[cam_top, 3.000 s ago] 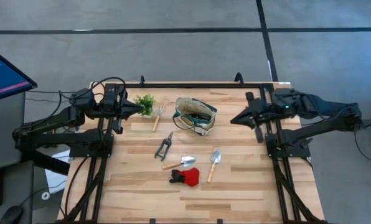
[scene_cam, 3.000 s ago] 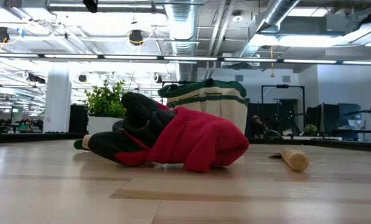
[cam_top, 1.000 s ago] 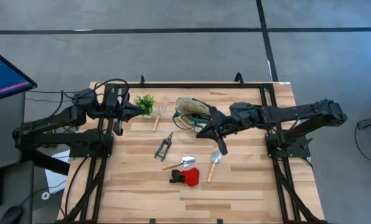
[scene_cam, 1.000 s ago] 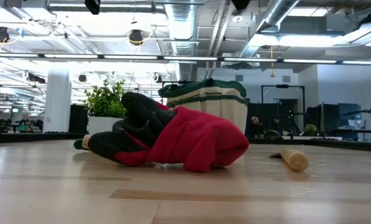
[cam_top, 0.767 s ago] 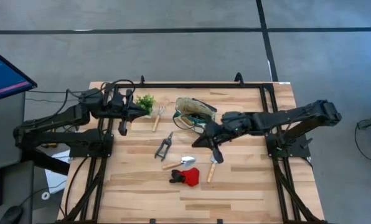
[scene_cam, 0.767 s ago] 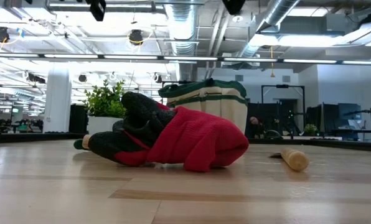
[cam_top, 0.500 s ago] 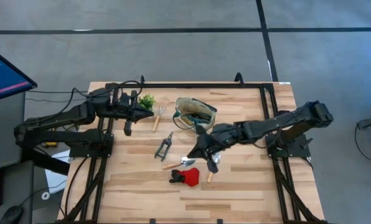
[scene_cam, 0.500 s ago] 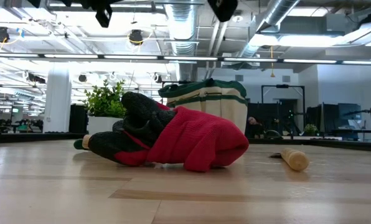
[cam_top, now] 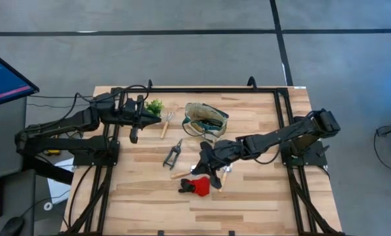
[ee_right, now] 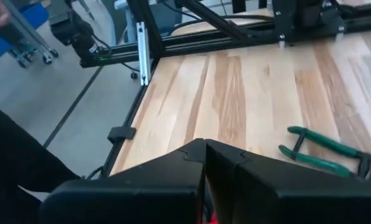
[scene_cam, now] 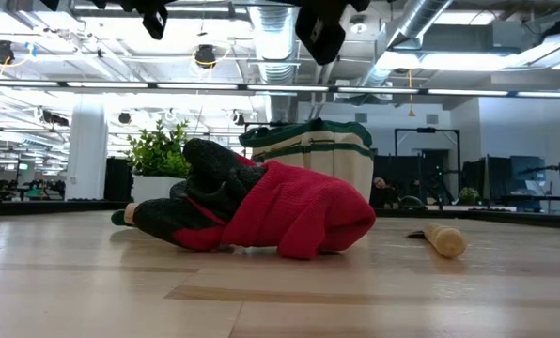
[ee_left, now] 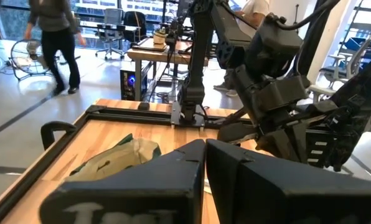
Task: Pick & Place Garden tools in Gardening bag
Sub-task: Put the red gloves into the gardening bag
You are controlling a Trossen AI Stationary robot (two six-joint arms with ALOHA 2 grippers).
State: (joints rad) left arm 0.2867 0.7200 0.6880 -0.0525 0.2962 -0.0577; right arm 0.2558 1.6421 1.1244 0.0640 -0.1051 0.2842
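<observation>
The right gripper [cam_top: 203, 159] reaches over the middle of the wooden table [cam_top: 261, 196], its fingers pressed together and holding nothing, poised above a wooden-handled trowel [cam_top: 187, 172] and just beside the red glove [cam_top: 197, 186]. A second trowel [cam_top: 224, 172] lies partly under the same arm. The pruning shears [cam_top: 173, 154], with green handles, rest on the boards between the glove and the potted plant [cam_top: 154, 107]. A small rake [cam_top: 166, 123] lies beside the plant. The gardening bag [cam_top: 206, 120], cream with green trim, stands open near the table's far edge, well apart from the glove. The left gripper [cam_top: 157, 118] hovers by the plant, its fingers likewise closed on nothing. From table height the glove [scene_cam: 261, 208] fills the foreground, the bag [scene_cam: 318, 150] behind it and a wooden handle [scene_cam: 443, 239] to one side. A person [ee_left: 53, 37] walks in the room beyond.
</observation>
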